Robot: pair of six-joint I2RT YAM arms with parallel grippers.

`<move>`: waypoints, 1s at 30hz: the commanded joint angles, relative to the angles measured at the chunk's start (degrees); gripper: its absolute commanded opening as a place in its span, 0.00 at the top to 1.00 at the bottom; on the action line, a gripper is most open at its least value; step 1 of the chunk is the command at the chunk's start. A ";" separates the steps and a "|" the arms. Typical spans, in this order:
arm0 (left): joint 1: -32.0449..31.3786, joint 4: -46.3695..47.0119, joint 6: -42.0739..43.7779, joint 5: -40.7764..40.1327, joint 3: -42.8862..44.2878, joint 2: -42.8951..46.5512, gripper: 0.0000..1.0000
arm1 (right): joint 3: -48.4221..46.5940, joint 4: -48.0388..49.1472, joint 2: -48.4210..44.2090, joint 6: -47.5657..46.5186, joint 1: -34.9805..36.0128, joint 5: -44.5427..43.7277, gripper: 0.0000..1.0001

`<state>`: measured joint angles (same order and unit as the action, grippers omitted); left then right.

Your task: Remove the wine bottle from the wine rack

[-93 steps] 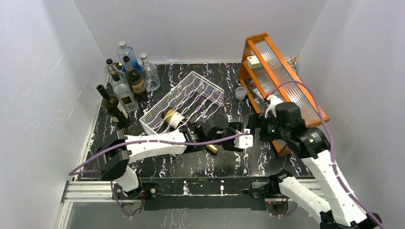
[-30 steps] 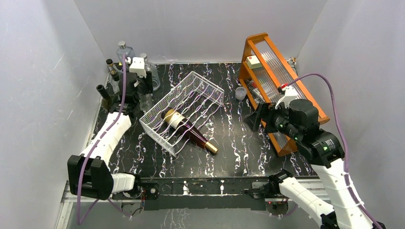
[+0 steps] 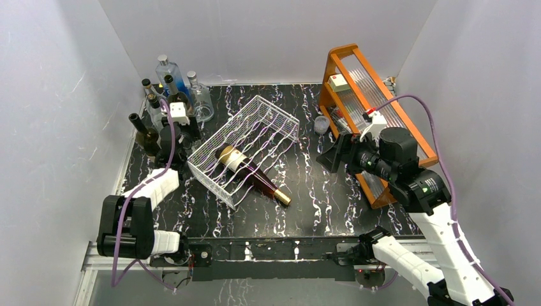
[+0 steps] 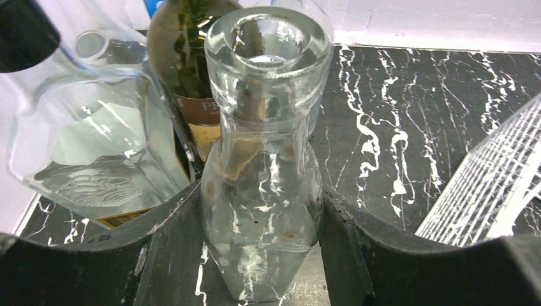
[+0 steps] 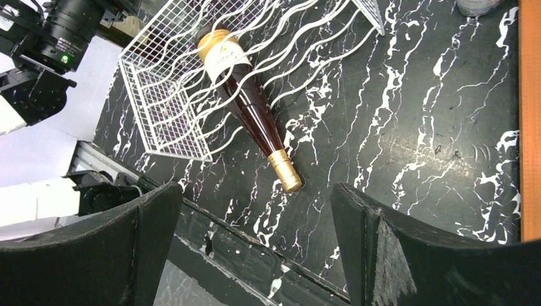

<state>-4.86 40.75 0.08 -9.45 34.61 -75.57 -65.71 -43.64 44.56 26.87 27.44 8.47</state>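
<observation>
Black marbled counter [image 3: 319, 191]. At centre sits the white rack [image 3: 255, 121], the wine bottle [image 3: 245, 167] lying in its cradle (gold-capped neck poking out toward lower right). Right pincer [image 5: 254, 197] hangs released, right of the rack. Left pincer [image 4: 259, 210], upper left, is clenched on a clear bottle [image 4: 261, 159].

Lit brightly and evenly from above, casting only soft shadows, glinting off the glossy table [image 3: 332, 191] and the glass bottle [image 4: 261, 166], sharp overhead, yet blurring the dark fingers [image 5: 83, 255] nearest both wrist lenses.
</observation>
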 commanded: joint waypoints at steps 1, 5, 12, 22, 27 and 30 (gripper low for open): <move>0.46 5.61 -0.92 -5.19 1.66 0.19 0.53 | 0.32 3.10 -0.24 0.73 0.23 2.42 0.02; 0.47 5.29 -1.68 -5.82 1.94 -0.28 0.48 | 0.65 2.68 -0.62 0.72 0.20 1.86 0.02; 0.47 4.73 -1.38 -5.57 1.96 -0.11 0.23 | 1.15 3.49 0.17 0.72 0.24 2.49 0.02; -0.94 0.74 0.29 -3.26 3.19 2.38 0.02 | 1.55 3.48 0.14 -0.33 0.18 2.30 0.02; -2.07 -9.20 -0.36 -7.92 7.49 5.48 0.02 | -0.12 2.15 1.45 -3.57 0.23 1.37 0.02; -2.08 -15.58 -2.77 -10.78 8.75 9.65 0.02 | -2.89 0.00 3.52 -6.29 0.22 0.39 0.02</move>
<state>-6.59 33.23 -0.38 -15.46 39.64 -73.01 -64.07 -43.33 45.93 25.08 27.46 10.31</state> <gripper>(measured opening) 0.981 0.981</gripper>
